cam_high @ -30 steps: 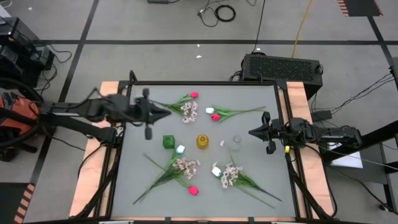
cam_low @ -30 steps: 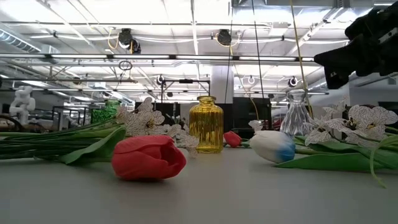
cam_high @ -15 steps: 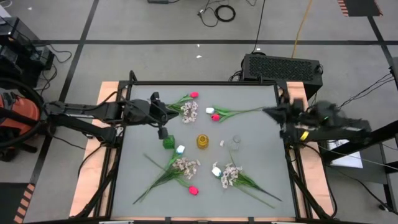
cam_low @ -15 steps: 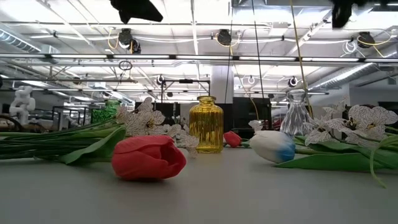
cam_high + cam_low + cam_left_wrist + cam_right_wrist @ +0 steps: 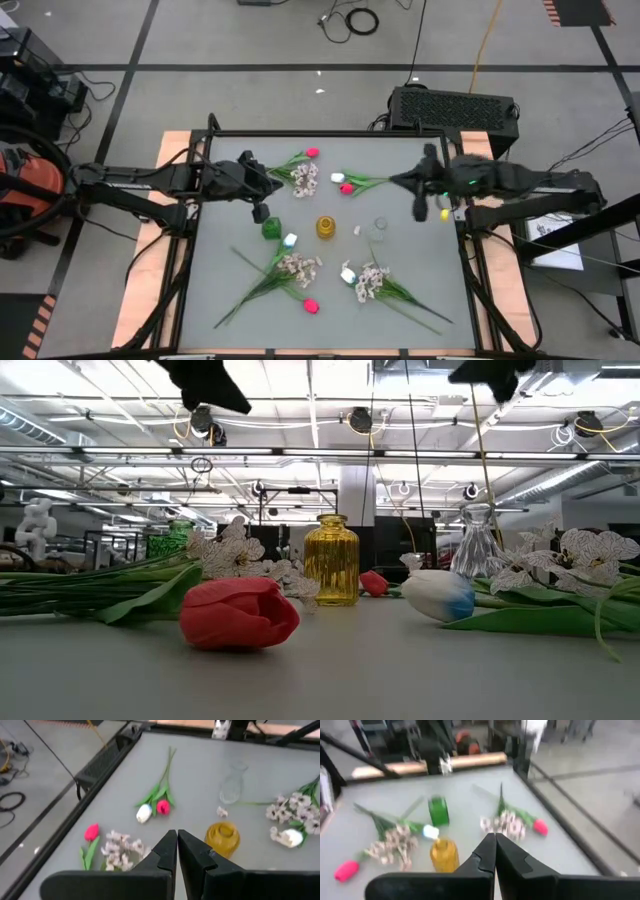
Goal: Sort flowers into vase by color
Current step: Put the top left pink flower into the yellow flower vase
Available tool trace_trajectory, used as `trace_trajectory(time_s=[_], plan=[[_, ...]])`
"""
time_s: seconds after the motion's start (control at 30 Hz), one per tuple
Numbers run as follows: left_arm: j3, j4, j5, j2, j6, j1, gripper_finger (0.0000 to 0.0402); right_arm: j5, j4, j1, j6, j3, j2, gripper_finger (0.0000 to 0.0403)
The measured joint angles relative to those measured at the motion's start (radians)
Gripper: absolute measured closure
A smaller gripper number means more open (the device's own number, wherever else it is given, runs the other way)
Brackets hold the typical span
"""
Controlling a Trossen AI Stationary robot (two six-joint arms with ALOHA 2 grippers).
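Two dark, jointed arms — the right arm (image 5: 500, 182) seemingly carrying small green and yellow marks.

Three vases in a row mid-surface (image 5: 420, 280): one vase (image 5: 270, 228) at left, one (image 5: 326, 227) in the middle, one (image 5: 379, 229) at right. Behind the row, two flower bunches (image 5: 300, 172) and (image 5: 352, 182). In front of the row, two more bunches (image 5: 285, 270) and (image 5: 378, 283). Left fingers (image 5: 262, 190) high over the back left, right fingers (image 5: 400, 182) high over the back right.

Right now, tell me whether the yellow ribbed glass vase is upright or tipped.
Upright: the yellow ribbed glass vase stands on its base in the low view, neck up.
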Motion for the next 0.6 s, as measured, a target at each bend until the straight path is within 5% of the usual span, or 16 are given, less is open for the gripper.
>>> trace_trajectory(time_s=[0.4,0.6], plan=[[-0.042,-0.012,-0.009,0.007,0.073,0.000,0.0377,0.065,0.098,0.013,-0.008,-0.059,0.143,0.0403],[-0.042,-0.030,-0.163,0.047,-0.018,0.052,0.0377,0.082,0.203,0.013,-0.059,-0.059,0.159,0.0403]])
